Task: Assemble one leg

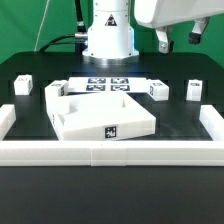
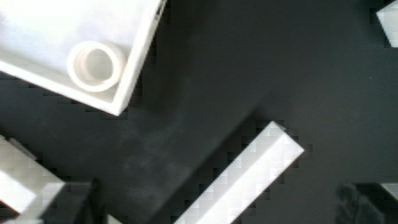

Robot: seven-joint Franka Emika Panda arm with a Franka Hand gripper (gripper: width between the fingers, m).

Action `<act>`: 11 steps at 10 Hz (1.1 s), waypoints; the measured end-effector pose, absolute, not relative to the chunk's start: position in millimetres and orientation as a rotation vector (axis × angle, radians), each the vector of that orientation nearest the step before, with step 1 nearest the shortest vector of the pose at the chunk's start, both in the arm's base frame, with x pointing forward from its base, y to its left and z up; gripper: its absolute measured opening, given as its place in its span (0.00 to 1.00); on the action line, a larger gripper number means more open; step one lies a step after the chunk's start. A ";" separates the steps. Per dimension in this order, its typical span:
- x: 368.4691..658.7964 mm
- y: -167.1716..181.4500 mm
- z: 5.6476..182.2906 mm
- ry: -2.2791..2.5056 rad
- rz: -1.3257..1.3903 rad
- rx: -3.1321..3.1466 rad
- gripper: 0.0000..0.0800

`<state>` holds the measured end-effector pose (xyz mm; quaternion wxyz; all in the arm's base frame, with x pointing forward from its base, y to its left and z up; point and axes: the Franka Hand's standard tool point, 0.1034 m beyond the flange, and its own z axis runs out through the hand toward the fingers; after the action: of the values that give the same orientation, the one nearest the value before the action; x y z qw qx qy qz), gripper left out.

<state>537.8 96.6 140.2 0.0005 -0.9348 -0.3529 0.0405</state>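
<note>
Several small white legs with marker tags stand on the black table: two at the exterior view's left and two at its right. My gripper hangs high above the right side, clear of all of them, open and empty. In the wrist view my gripper is open, with dark fingers at the frame's edge and only table and a white strip between them. No leg shows clearly in the wrist view.
The large white tray-like part lies in the middle; its corner with a round hole shows in the wrist view. The marker board lies behind it. A low white wall borders the table; a stretch shows in the wrist view.
</note>
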 end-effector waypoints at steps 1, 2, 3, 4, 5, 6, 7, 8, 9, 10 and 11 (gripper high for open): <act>537.8 96.6 140.2 -1.108 0.127 -2.936 0.81; 537.6 96.1 139.9 -1.109 0.128 -2.935 0.81; 535.1 88.8 135.1 -1.188 0.103 -2.897 0.81; 525.1 75.3 124.1 -1.256 0.079 -2.861 0.81; 515.2 64.6 112.2 -1.352 0.053 -2.817 0.81; 510.8 53.3 102.8 -1.528 0.006 -2.734 0.81; 506.5 41.8 95.8 -1.620 -0.021 -2.687 0.81; 502.1 33.0 91.1 -1.665 -0.026 -2.659 0.81; 498.3 29.0 88.9 -1.651 -0.008 -2.662 0.81; 498.7 29.4 89.0 -1.652 -0.010 -2.662 0.81; 498.6 29.3 88.9 -1.651 -0.009 -2.662 0.81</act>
<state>498.6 29.3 88.9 0.0047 -0.8497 -0.5272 -0.0029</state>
